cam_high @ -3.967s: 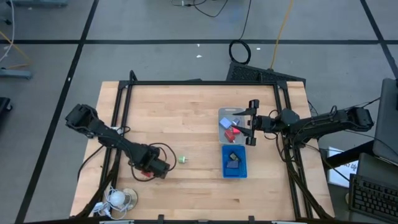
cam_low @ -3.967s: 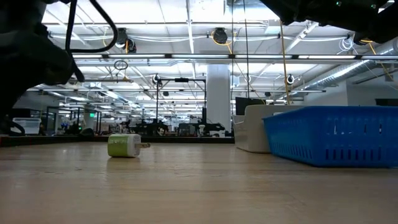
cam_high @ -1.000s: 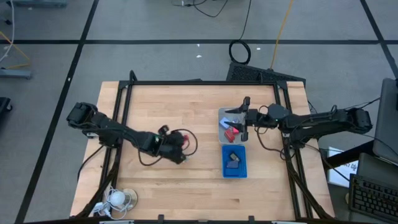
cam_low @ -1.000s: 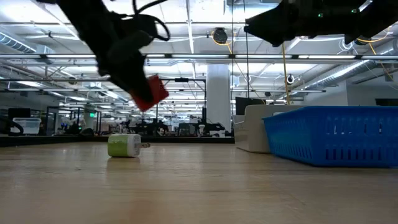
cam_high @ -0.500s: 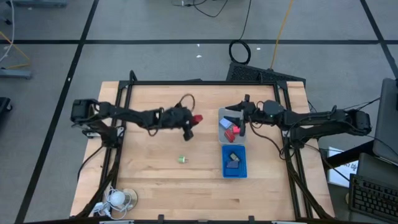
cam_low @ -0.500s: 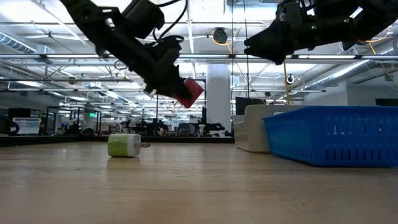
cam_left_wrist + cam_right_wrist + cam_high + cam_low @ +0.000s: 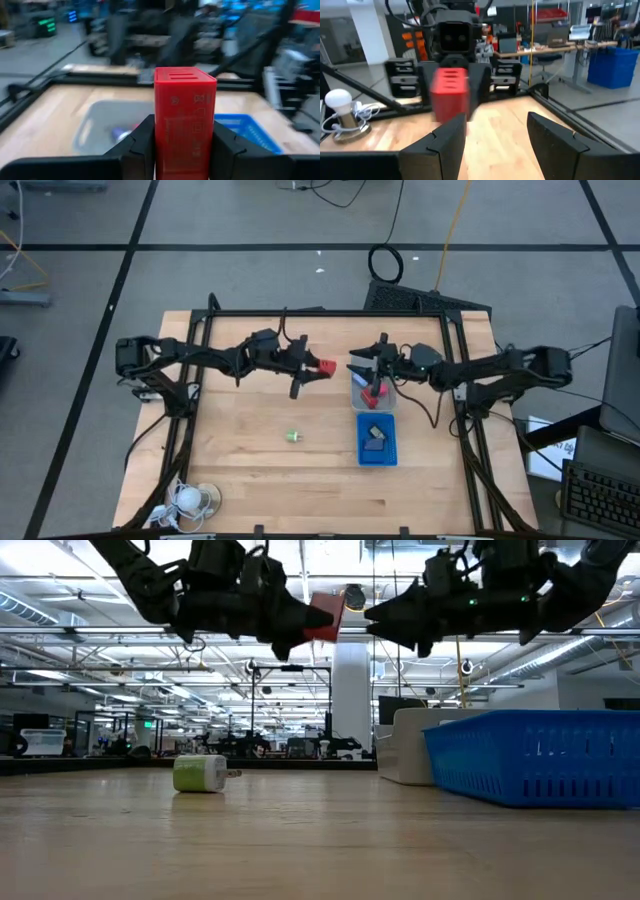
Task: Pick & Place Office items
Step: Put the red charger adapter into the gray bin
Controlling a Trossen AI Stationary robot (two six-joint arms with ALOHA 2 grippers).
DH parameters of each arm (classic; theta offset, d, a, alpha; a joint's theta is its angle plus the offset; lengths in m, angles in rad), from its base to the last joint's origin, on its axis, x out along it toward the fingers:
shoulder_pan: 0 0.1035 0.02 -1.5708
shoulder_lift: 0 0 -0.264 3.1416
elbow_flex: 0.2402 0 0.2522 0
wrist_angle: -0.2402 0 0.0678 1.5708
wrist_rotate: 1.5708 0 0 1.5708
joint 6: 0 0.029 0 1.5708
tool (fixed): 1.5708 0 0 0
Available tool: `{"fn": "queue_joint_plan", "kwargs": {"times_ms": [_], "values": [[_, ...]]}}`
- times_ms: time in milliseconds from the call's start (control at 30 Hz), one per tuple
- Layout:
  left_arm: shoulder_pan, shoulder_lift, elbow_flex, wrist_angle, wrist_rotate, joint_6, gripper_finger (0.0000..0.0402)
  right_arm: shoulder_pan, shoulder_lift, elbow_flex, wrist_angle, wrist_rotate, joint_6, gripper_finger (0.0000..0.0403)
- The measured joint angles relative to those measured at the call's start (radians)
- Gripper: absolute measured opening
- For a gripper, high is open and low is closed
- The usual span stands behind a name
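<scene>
Two grippers face each other in the air above the far middle of the wooden table (image 7: 250,470). The left gripper (image 7: 318,369) is clamped on a red block (image 7: 325,367), which stands upright between its fingers (image 7: 145,145) in the left wrist view, ribbed end outermost. In the low view the block (image 7: 324,616) hangs well clear of the tabletop, with the right gripper's tips just beside it but not touching.

The right gripper (image 7: 358,369) hovers over the edge of the clear tray (image 7: 354,400), its fingers (image 7: 447,137) spread apart and holding nothing. Its wrist view looks straight at the red block (image 7: 449,94) and the left gripper behind it.

The clear tray holds red pieces (image 7: 372,392) and a bluish piece (image 7: 360,378); their exact kind cannot be told. The blue tray (image 7: 361,454) sits just beside it on the near side and holds dark rectangular pieces (image 7: 376,437).

One green item (image 7: 293,436) lies alone on the bare table, well apart from both trays; the low view shows it (image 7: 200,774) as a rounded green cube lying on the wood.

A white coiled-cord object (image 7: 188,498) rests at the near left corner.
</scene>
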Motion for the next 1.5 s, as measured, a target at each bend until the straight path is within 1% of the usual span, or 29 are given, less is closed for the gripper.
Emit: {"fn": "queue_joint_plan", "kwargs": {"times_ms": [100, 200, 300, 367, 467, 600, 700, 867, 1000, 1133, 1233, 1333, 1500], "values": [[-0.005, 0.0, 0.0, 0.046, 0.046, -0.001, 0.0119, 0.0, 0.06, 0.0, 0.1, -0.002, -0.002, 0.0201], [0.008, -0.001, 0.0, 0.036, 0.035, 0.011, 0.0119, 0.0, 0.081, 0.0, 0.164, -0.002, -0.012, 0.0201], [0.025, 0.0, 0.0, 0.042, 0.03, -0.007, 0.0119, 0.0, 0.08, 0.0, 0.17, -0.002, 0.013, 0.0204], [0.026, 0.0, 0.0, 0.049, 0.028, -0.015, 0.0119, 0.01, 0.08, 0.0, 0.152, -0.016, 0.048, 0.0214], [0.005, 0.0, 0.0, 0.052, 0.023, -0.013, 0.0119, 0.034, 0.08, 0.0, 0.146, -0.058, 0.058, 0.024], [-0.031, 0.0, 0.0, 0.064, -0.009, -0.008, 0.0122, 0.069, 0.08, 0.005, 0.167, -0.056, 0.036, 0.0273], [-0.054, 0.0, 0.0, 0.093, -0.033, -0.004, 0.012, 0.091, 0.08, 0.038, 0.151, -0.055, 0.022, 0.0284], [-0.077, 0.0, 0.0, 0.123, -0.06, -0.001, 0.0122, 0.119, 0.08, 0.102, 0.09, -0.054, 0.012, 0.0279], [-0.089, 0.0, 0.0, 0.126, -0.063, -0.001, 0.0127, 0.132, 0.083, 0.12, 0.085, -0.052, 0.005, 0.0271], [-0.099, 0.0, 0.011, 0.129, -0.068, -0.004, 0.012, 0.133, 0.125, 0.132, 0.098, -0.053, 0.0, 0.0265], [-0.116, 0.0, 0.019, 0.129, -0.113, -0.004, 0.012, 0.132, 0.178, 0.163, 0.116, -0.054, 0.003, 0.0263], [-0.131, 0.0, 0.023, 0.128, -0.12, 0.009, 0.0127, 0.133, 0.225, 0.191, 0.106, -0.063, -0.001, 0.0263], [-0.136, 0.0, 0.023, 0.122, -0.113, 0.016, 0.0121, 0.141, 0.23, 0.209, 0.116, -0.059, -0.014, 0.0258]]}}
